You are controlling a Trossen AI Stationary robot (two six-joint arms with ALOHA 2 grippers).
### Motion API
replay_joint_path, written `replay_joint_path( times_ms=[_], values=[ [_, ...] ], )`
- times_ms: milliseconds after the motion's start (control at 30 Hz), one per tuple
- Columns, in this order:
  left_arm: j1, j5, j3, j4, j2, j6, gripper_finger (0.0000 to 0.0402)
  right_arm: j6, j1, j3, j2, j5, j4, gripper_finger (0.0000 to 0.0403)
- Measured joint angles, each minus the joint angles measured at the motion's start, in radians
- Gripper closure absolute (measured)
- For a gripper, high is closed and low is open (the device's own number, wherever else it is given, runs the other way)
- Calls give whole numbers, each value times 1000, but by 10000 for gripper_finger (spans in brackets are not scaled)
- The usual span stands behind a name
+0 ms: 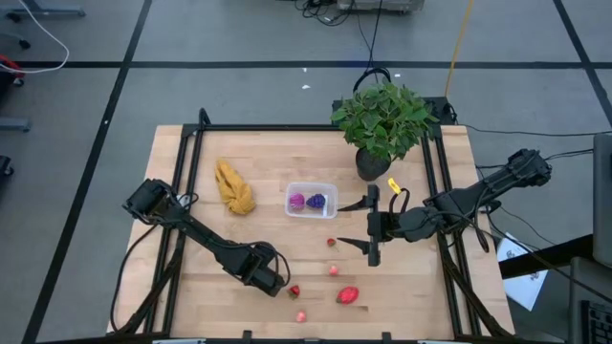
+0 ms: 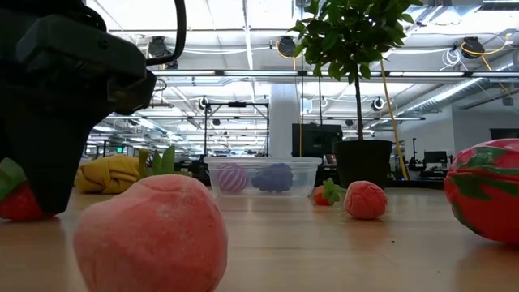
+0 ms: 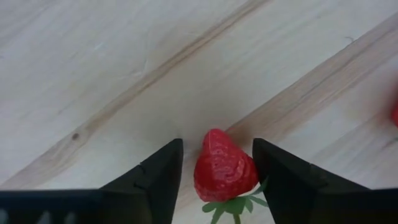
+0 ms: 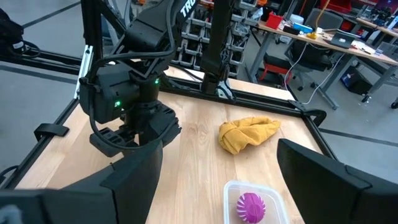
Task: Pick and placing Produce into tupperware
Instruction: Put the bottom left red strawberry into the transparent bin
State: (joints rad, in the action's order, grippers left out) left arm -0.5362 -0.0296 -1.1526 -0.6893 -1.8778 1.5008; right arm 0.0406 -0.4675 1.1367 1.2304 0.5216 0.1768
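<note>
My left gripper [image 1: 284,288] is low over the table near the front edge. It is open, with its fingers on either side of a small red strawberry [image 3: 224,169] that lies on the wood. My right gripper [image 1: 356,225] is open wide and empty, hovering just right of the clear tupperware [image 1: 311,200]. The tupperware holds a pink piece [image 1: 296,201] and a purple piece [image 1: 316,202]. On the table lie a small strawberry [image 1: 332,242], a pink piece [image 1: 334,270], a larger red piece [image 1: 348,295] and a pink piece [image 1: 300,315]. My left gripper has the strawberry between its fingers, which point down at the table. A gap shows beside one finger [image 3: 163,171]. The other finger [image 3: 273,174] is right at the berry's side [image 3: 252,169]; I cannot tell whether it touches. The berry rests on the table.
A yellow cloth [image 1: 233,187] lies left of the tupperware. A potted green plant [image 1: 382,122] stands at the back right. Black frame rails run along the table's left and right sides.
</note>
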Motion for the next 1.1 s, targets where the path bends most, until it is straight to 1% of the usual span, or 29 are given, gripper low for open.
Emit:
replay_joint_path(
  times_ms=[667,1100],
  values=[
    [0,3,1,-4,5,2,242,1,0,0,0,0,0,94],
    [0,-2,-1,-8,6,-14,218,1,0,0,0,0,0,94]
  ],
)
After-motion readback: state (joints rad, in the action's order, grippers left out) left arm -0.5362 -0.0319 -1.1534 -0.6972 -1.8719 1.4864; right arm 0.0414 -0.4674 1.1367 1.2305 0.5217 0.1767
